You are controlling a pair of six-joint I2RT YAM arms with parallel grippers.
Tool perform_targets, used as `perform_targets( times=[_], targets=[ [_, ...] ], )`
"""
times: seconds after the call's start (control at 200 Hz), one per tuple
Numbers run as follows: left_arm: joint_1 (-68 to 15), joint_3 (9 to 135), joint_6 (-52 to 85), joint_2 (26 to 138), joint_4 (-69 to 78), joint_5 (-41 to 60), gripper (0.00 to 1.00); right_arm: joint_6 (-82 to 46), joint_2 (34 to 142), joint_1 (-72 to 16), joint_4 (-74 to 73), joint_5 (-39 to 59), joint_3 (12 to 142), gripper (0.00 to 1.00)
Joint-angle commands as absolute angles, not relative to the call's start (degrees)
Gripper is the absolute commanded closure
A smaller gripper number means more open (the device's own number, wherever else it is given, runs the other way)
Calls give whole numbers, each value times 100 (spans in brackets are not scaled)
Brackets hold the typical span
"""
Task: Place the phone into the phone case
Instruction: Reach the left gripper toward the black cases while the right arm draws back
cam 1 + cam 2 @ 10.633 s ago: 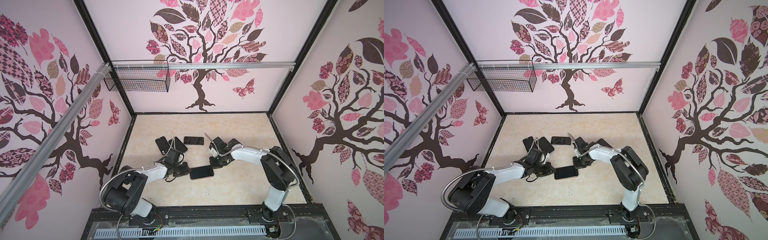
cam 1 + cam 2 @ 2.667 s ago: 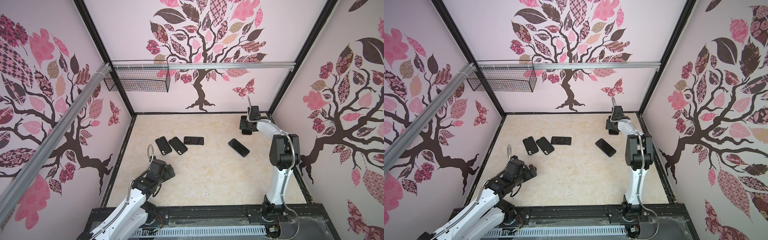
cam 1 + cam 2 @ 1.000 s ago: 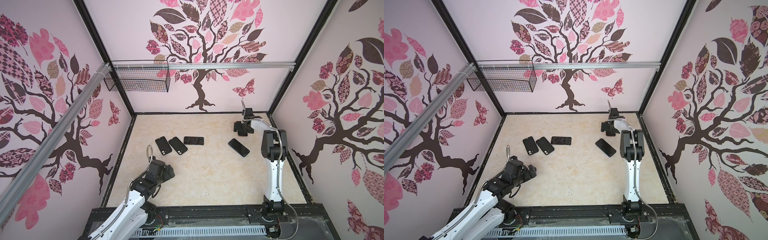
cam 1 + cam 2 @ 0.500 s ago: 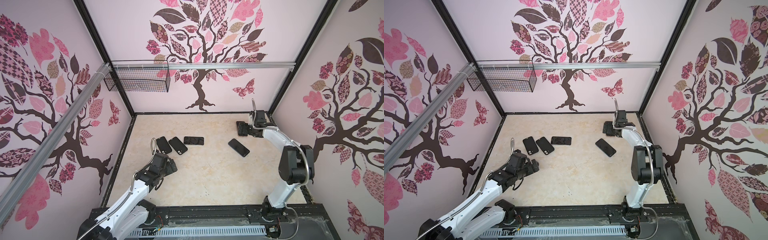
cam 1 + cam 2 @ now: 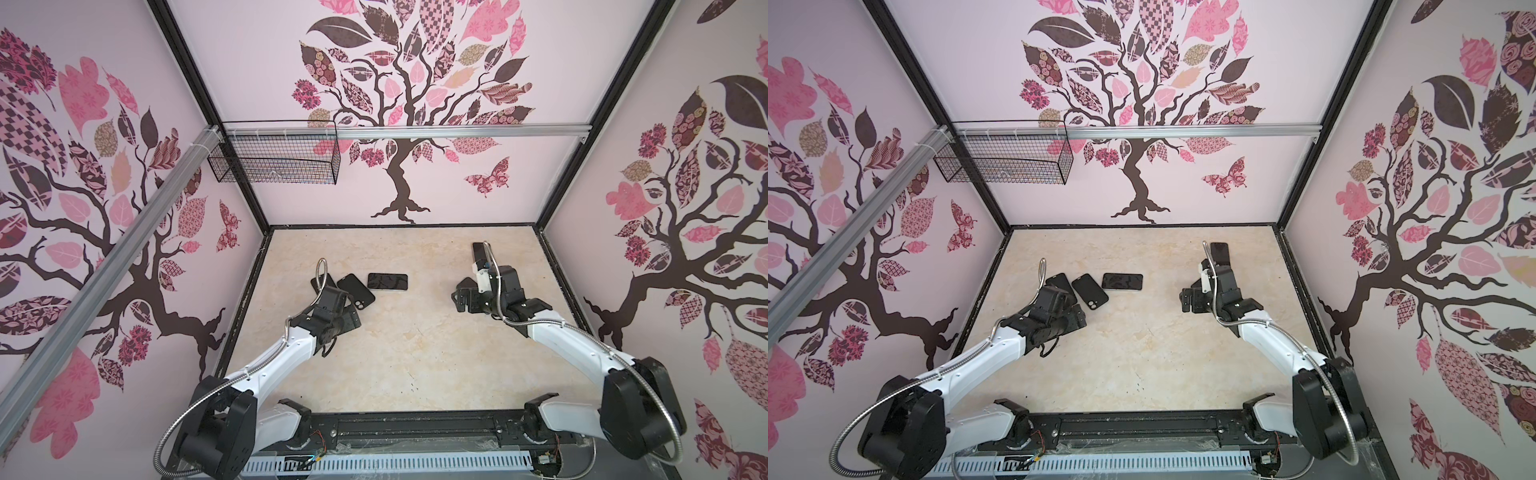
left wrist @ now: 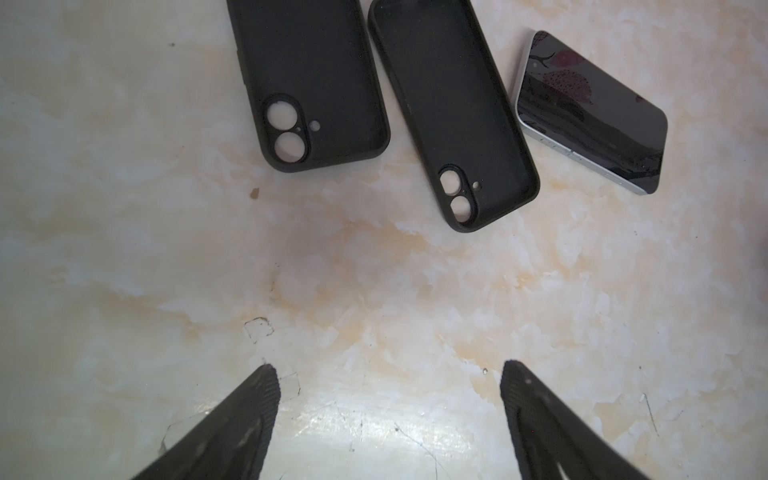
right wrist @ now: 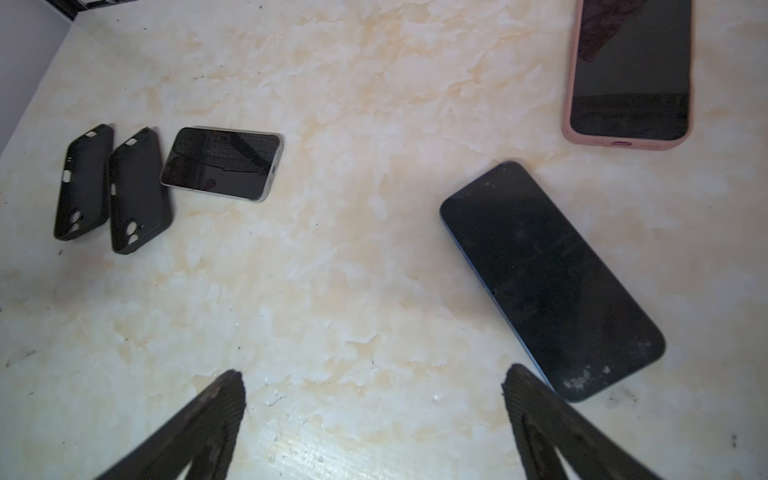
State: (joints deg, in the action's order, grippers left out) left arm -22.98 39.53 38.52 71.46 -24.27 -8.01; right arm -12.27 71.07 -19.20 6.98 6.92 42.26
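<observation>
Left tool (image 6: 390,368), right tool (image 7: 374,372): wide, empty. Dark phone (image 7: 548,282) partly hidden under right arm (image 5: 557,332) in both top views.

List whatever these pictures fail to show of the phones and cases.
Dark phone: partly hidden under the right arm in both top views; only the right wrist view shows it whole.
Pink-cased phone: one end cut off by the right wrist view's edge.
Outer case and middle case: one end of each cut off by the left wrist view's edge; the left arm covers part of the outer case in both top views.
</observation>
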Motion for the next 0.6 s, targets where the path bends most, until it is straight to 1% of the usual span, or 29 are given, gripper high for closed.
perform_targets(
  times=[0.0,0.11,0.315,0.525,0.595],
  targets=[
    [-2259,4363,3776,7381,-2143,-865,16,-1258,6667,-1995,381,850,4073,0],
    [-2250,4526,3865,7663,-1959,-889,20,-1257,6464,-1995,297,1009,3906,0],
    [-2250,4970,3852,8445,-1933,-982,33,-1236,6434,-2004,308,1162,3841,0],
    [-2250,5207,3806,8994,-1948,-1313,37,-1239,6407,-2002,301,1230,3760,0],
    [-2250,5268,3801,9144,-1918,-1340,40,-1226,6398,-2004,296,1259,3753,0]
  ],
)
